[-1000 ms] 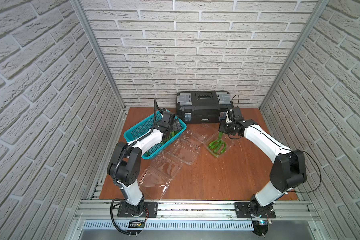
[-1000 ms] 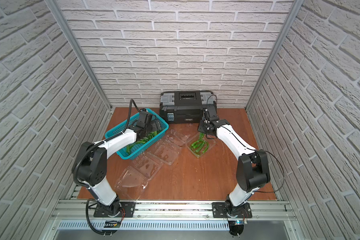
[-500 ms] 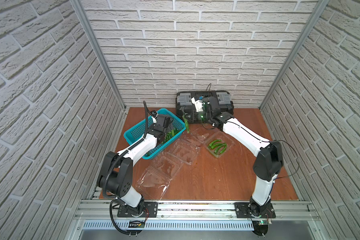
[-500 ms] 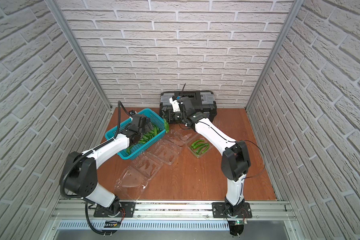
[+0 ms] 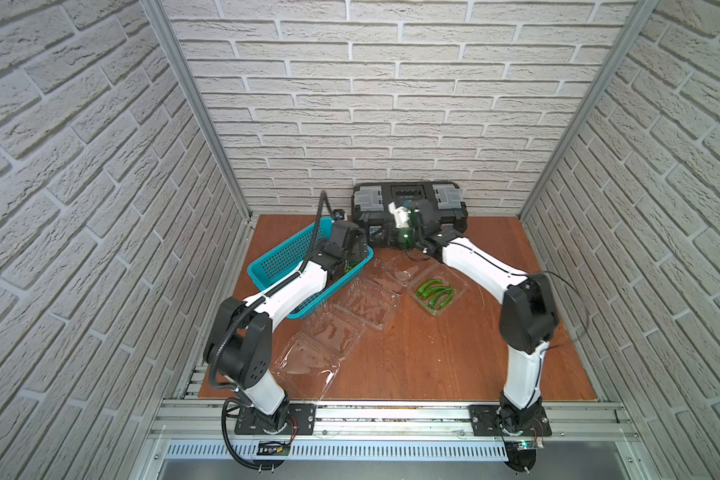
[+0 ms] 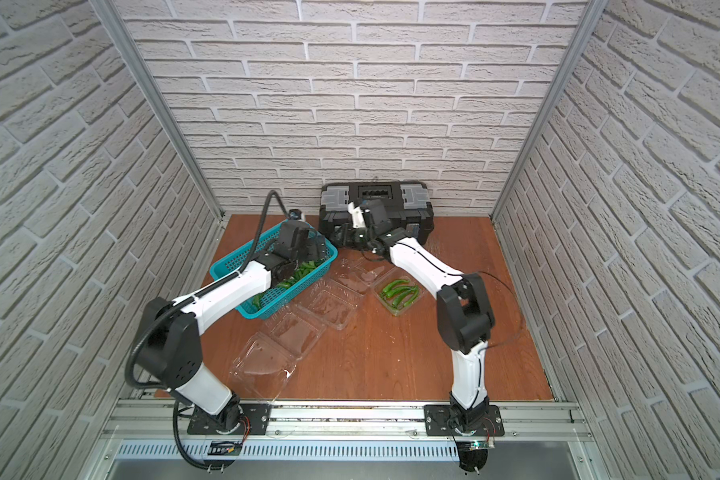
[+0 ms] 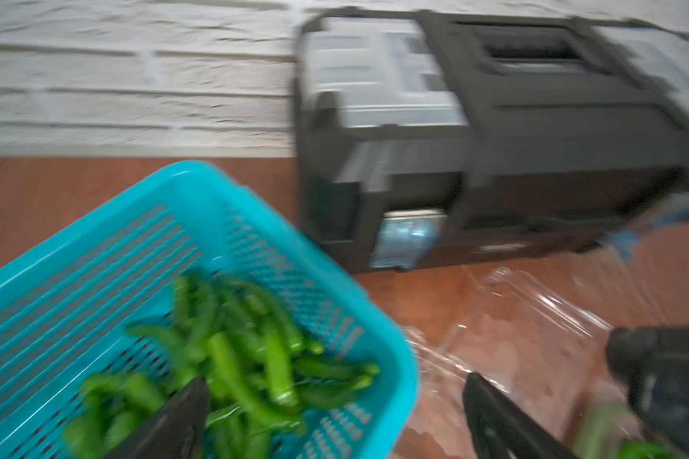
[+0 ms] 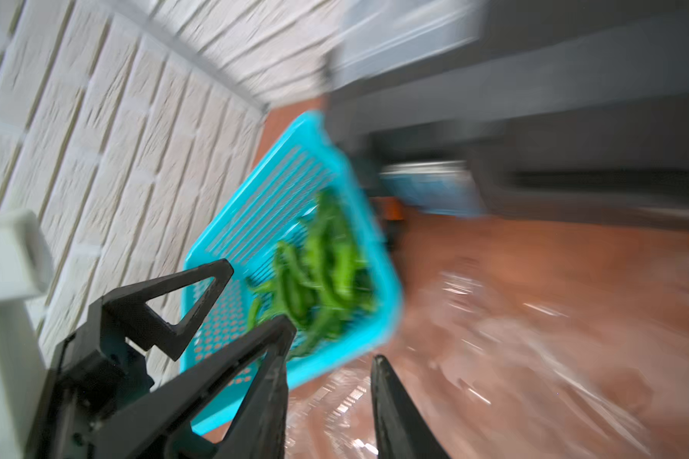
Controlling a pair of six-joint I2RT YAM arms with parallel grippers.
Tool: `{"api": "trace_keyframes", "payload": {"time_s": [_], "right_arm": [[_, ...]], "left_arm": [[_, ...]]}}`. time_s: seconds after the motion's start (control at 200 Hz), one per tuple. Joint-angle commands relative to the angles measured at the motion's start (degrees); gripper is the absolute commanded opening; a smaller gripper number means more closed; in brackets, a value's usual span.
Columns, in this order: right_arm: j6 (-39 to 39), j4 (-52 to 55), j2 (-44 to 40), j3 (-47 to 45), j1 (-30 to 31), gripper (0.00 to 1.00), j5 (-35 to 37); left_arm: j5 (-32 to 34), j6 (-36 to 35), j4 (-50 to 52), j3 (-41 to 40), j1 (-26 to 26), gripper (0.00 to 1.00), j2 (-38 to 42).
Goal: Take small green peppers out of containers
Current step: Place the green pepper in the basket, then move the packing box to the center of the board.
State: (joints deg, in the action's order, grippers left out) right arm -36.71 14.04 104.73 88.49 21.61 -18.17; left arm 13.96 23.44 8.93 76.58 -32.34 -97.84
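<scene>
Two white robot arms reach across a wooden table (image 5: 433, 361) toward a black toolbox (image 5: 410, 192) at the brick back wall. They meet at the far end of a blue-green basket (image 5: 275, 257), which looks to be the drop-off for peppers taken out of three clear boxes (image 5: 364, 307). Two of the boxes lie open beside the basket and look bare. The third box (image 5: 461, 286), on the right arm's side, holds a small cluster of peppers (image 5: 435, 291), and a larger heap lies in the basket. The left gripper (image 7: 335, 383) hangs over the basket's end nearest the toolbox, fingers spread wide with nothing in them. The right gripper (image 8: 333, 341) is just off the basket's corner in front of the toolbox. Its fingers are parted by a narrower gap and, in a blurred wrist view, appear to hold nothing. The step in hand looks like the drop into the basket, with one box left to clear. The next move calls for an arm — the right one is nearer — to swing over the third box. It must then come down astride a single pepper and close across its slim body without snagging the thin plastic rim.
</scene>
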Motion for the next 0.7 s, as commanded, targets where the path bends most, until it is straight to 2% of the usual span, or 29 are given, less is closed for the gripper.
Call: {"api": "trace_keyframes", "payload": {"time_s": [0.0, 0.075, 0.125, 0.325, 0.695], "right_arm": [[-0.9, 5.5, -10.3, -9.2, -6.5, 0.36, 15.7], [0.2, 11.9, -14.5, -14.4, -10.0, 0.37, 24.7], [1.7, 14.0, -16.1, -17.4, -12.5, 0.37, 26.4], [6.2, 16.9, -15.6, -23.1, -19.4, 0.34, 19.5], [8.8, 17.5, -13.5, -29.1, -19.3, 0.29, 12.0]], "left_arm": [[-18.5, -13.0, 4.9, 9.1, -4.2, 0.98, -7.0], [-24.1, -16.7, 11.0, 16.1, -6.9, 0.98, -12.9], [-27.2, -18.5, 14.8, 20.1, -8.1, 0.98, -16.4], [-30.3, -23.8, 23.5, 29.3, -12.6, 0.98, -25.1], [-29.4, -25.0, 24.1, 30.9, -15.1, 0.95, -28.8]]}}
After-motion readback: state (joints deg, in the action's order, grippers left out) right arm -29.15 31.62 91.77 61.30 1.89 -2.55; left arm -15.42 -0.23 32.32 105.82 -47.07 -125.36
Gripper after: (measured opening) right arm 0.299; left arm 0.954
